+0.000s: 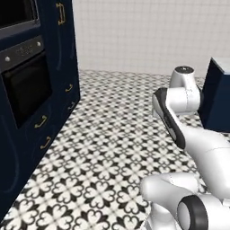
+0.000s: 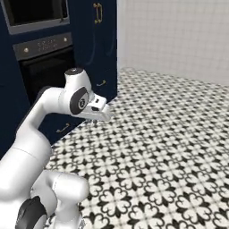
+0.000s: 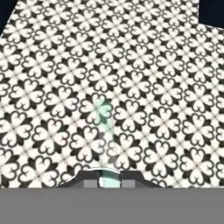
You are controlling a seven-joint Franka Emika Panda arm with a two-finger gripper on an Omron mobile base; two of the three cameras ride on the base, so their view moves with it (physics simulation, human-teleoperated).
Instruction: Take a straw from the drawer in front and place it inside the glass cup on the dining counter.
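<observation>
Two dark fingertips [image 3: 90, 181] of the tool [image 3: 105, 180] stand close together, clamped on a pale mint straw [image 3: 104, 127]; the straw runs straight out ahead of the tool, translucent against the black-and-white patterned floor [image 3: 166, 87] beyond it; dark navy cabinets [image 1: 27, 148] with an oven [image 1: 24, 85] and brass handles stand off to one side; a navy block [image 1: 218, 96] stands at the other side, past the arm's elbow.
</observation>
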